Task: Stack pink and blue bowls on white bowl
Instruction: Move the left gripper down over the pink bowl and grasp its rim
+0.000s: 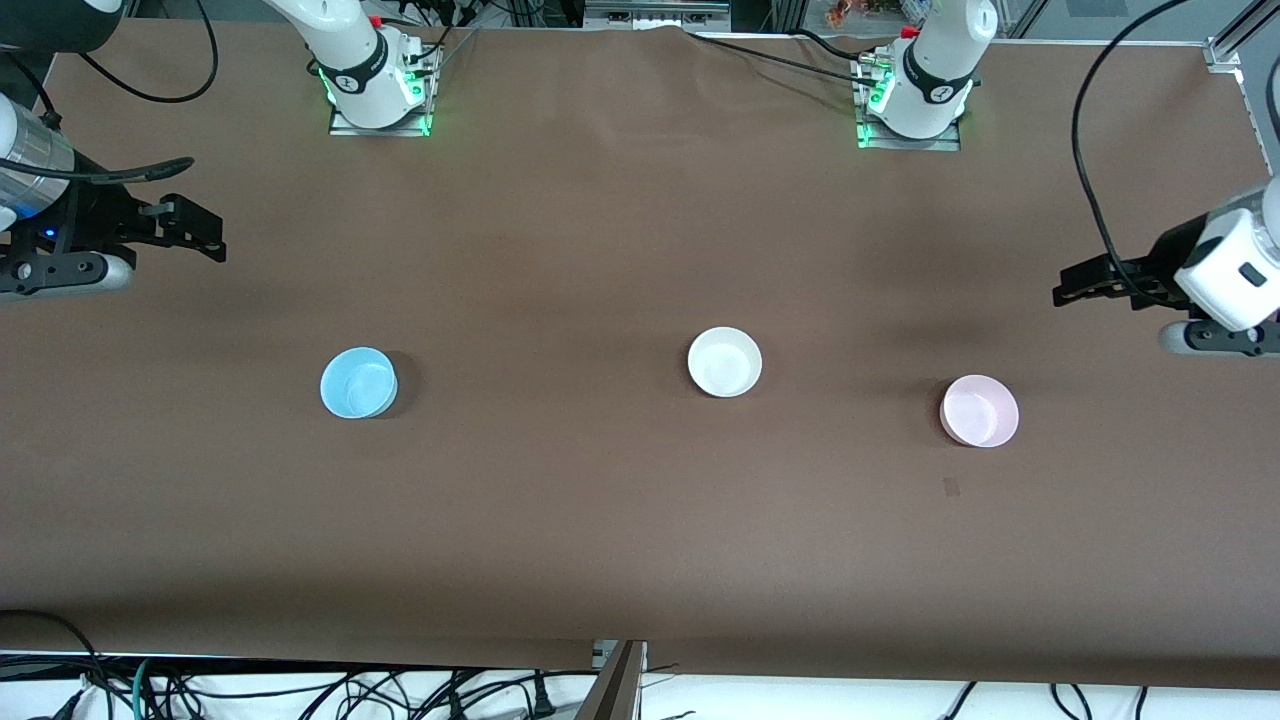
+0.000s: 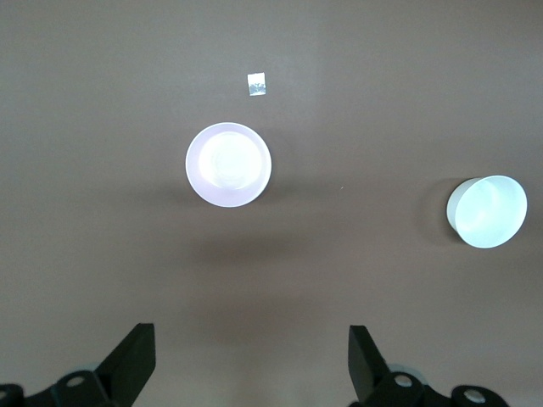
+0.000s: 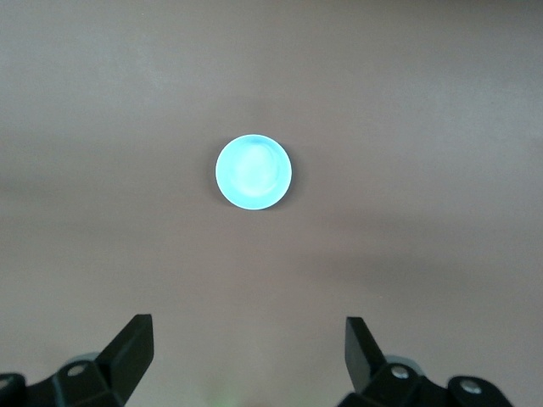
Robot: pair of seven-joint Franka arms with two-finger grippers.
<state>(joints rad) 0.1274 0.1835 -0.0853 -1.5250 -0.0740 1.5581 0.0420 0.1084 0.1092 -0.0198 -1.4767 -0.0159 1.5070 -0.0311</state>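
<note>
Sitting apart on the brown table (image 1: 600, 520), the white bowl (image 1: 724, 362) is lying between the blue bowl (image 1: 358, 383) and the pink bowl (image 1: 979, 411). The left gripper (image 1: 1075, 290) and right gripper (image 1: 200, 235) are hovering high at the table's ends, fingers spread wide, holding nothing.

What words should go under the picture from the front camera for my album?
Blue bowl, white bowl and pink bowl sit apart while the open right gripper and left gripper wait above.
</note>
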